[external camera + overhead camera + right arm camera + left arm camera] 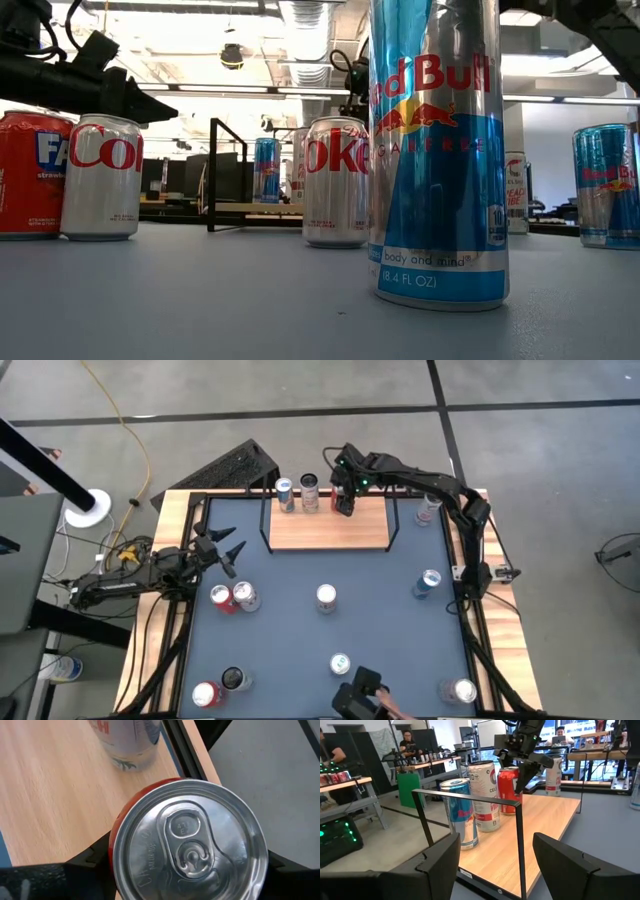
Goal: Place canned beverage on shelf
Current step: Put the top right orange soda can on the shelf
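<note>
Red can point(509, 790) upright, base on shelf point(330, 525) at rear edge, third in row beside white can point(483, 795). Right gripper point(343, 488) directly above, fingers part open at its sides. You release, lift straight. Left gripper point(222, 547) spread, empty, well apart.

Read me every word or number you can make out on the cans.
"Red Bull", "8.4 FL OZ": tall blue can.
"Coke", partly cut off: silver can; another silver can shows "Co".
"FA": red can.
"CEL": white can.
Some other print is too small.
</note>
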